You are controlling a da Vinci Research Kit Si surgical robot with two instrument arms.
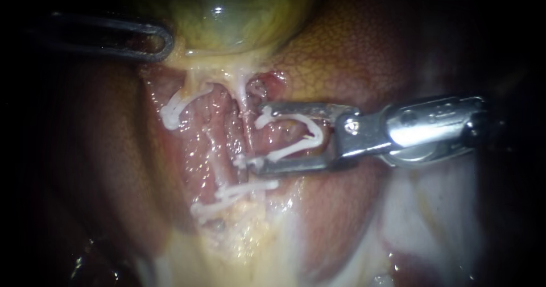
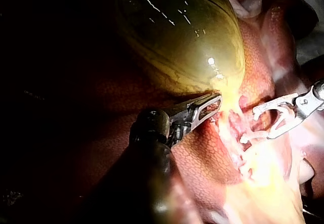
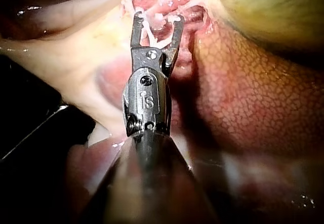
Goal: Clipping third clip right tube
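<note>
My right instrument (image 1: 257,141) comes in from the right, and its wide-spread jaws carry an open white clip (image 1: 301,134) between them. The jaw tips reach a thin pale tube (image 1: 244,122) that runs down from the gallbladder (image 1: 227,20). I cannot tell whether the tube lies inside the clip. In the right wrist view the same jaws (image 3: 158,16) hold the open white clip. A white clip (image 1: 173,111) sits on the tube farther left, and another clip (image 1: 233,195) lies lower. My left instrument (image 1: 162,40) has its jaws shut on the gallbladder's lower edge, as the left wrist view (image 2: 205,110) also shows.
Reddish liver (image 1: 352,54) surrounds the dissected bed on both sides. Pale yellow fatty tissue (image 1: 244,241) lies below the clips. The yellow-green gallbladder (image 2: 187,37) bulges above the left instrument's jaws, and the right instrument (image 2: 263,123) shows beyond them.
</note>
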